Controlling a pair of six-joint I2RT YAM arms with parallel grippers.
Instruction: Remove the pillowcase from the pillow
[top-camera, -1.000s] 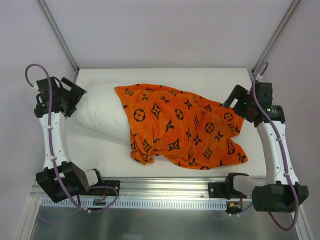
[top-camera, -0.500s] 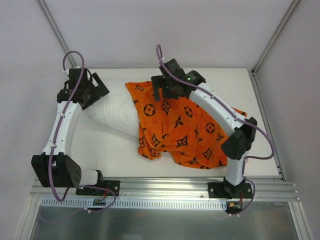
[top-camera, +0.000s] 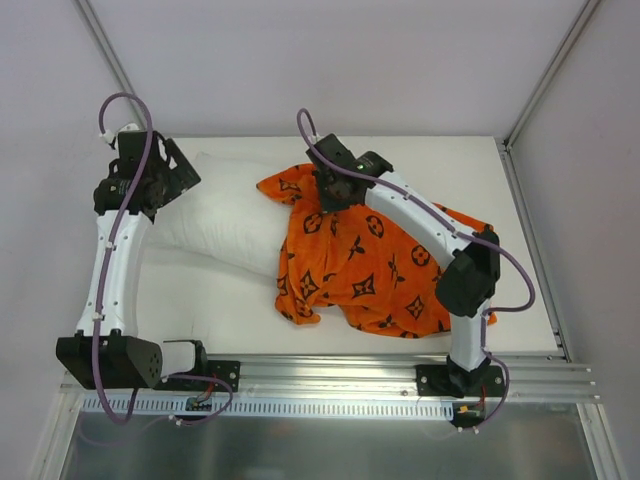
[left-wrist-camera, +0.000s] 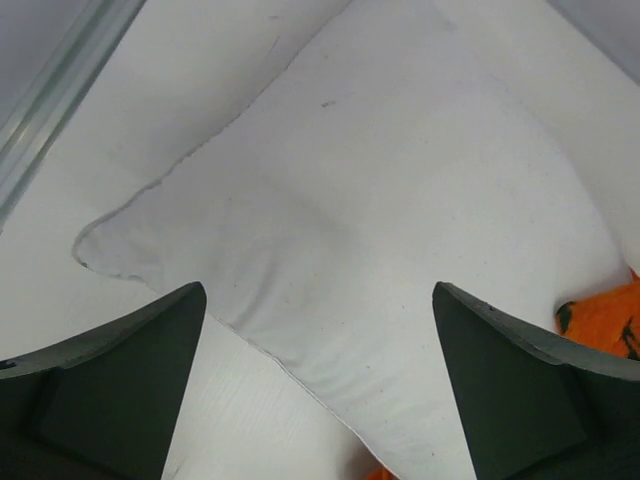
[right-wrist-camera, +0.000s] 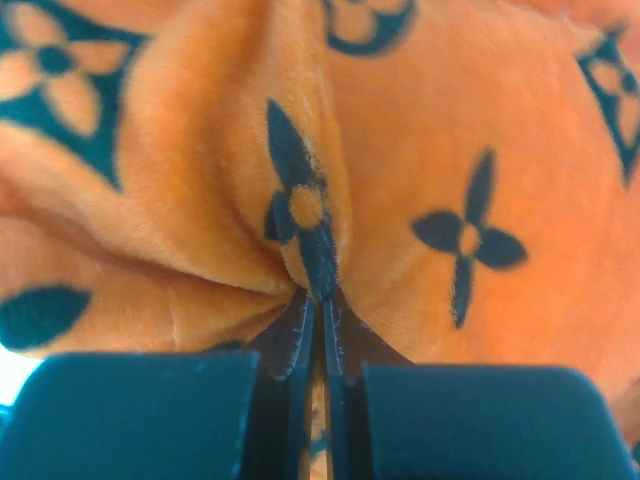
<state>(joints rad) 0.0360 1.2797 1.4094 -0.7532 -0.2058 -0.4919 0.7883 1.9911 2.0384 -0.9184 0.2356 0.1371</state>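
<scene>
Right gripper clamped tight on a plush fold of the pillowcase; left gripper spread wide, holding nothing.
I can't see the right end of the pillow: crumpled orange fleece buries it mid-table. The smooth white cushion lies lengthwise left to right, its bare left end under the left gripper.

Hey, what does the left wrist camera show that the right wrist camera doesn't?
Only the left wrist view shows the pillow, bare and white, with the left tool open over it. Only the right wrist view shows the right tool shut on a fold of the pillowcase, which nearly fills that picture. Both show the pillowcase, though in the left wrist view it is just an orange sliver at the right edge.
</scene>
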